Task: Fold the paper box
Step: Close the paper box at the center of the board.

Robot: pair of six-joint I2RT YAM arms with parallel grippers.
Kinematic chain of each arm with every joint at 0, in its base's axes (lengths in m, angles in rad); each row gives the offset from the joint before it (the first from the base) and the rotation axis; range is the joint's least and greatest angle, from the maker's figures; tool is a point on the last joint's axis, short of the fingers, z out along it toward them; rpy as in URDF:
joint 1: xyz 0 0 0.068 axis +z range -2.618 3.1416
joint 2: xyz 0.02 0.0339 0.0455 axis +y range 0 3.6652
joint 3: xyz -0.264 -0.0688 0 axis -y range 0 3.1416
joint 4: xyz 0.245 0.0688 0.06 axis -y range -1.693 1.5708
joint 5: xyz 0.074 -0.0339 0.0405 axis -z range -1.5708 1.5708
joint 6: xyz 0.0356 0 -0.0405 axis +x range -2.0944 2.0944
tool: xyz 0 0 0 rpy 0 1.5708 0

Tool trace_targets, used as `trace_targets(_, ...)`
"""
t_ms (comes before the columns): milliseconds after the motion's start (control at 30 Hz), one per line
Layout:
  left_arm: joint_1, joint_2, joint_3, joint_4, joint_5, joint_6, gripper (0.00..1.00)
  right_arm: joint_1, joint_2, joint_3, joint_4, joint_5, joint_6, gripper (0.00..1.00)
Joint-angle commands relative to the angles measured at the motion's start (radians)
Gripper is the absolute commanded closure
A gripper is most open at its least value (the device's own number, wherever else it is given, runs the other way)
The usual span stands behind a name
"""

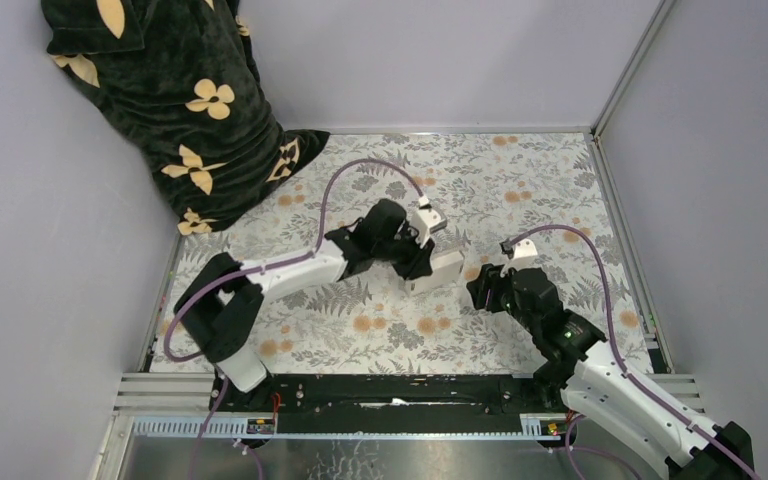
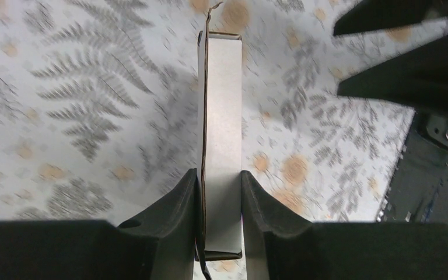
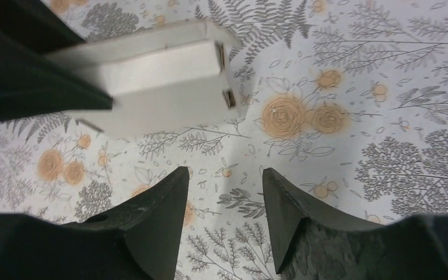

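Currently the left gripper (image 2: 220,182) pinches the folded paper box (image 2: 221,116) across its narrow sides over the floral tablecloth (image 3: 356,116) mid-table, probably presenting it to the right gripper (image 3: 224,182), spread empty just beside it.
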Motion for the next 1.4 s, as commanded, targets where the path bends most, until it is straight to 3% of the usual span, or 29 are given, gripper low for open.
trace_targets(0,0.081,0.112,0.214,-0.199,0.144,0.16,0.74,-0.004,0.019,0.079,0.043,0.128,0.0,0.42)
trace_targets(200,0.13,0.302,0.614,-0.37,0.225,0.258,0.73,-0.012,0.034,0.131,0.04,0.184,-0.018,0.38)
trace_targets(333,0.14,0.413,0.79,-0.538,0.273,0.333,0.73,-0.046,0.133,0.206,0.031,0.124,-0.062,0.39)
trace_targets(400,0.152,0.399,0.755,-0.521,0.343,0.324,0.74,-0.083,0.165,0.224,0.053,0.053,-0.091,0.4)
trace_targets(600,0.168,0.259,0.429,-0.296,0.518,0.245,0.71,-0.228,0.183,0.297,0.025,-0.115,-0.136,0.44)
trace_targets(933,0.241,0.043,0.058,-0.076,0.759,0.218,0.7,-0.225,0.244,0.513,-0.368,-0.509,-0.217,0.53)
trace_targets(1067,0.284,0.028,0.014,-0.047,0.839,0.229,0.69,-0.222,0.262,0.54,-0.417,-0.591,-0.217,0.53)
trace_targets(1367,0.292,-0.002,0.04,-0.158,0.895,0.317,0.67,-0.222,0.33,0.64,-0.515,-0.599,-0.324,0.58)
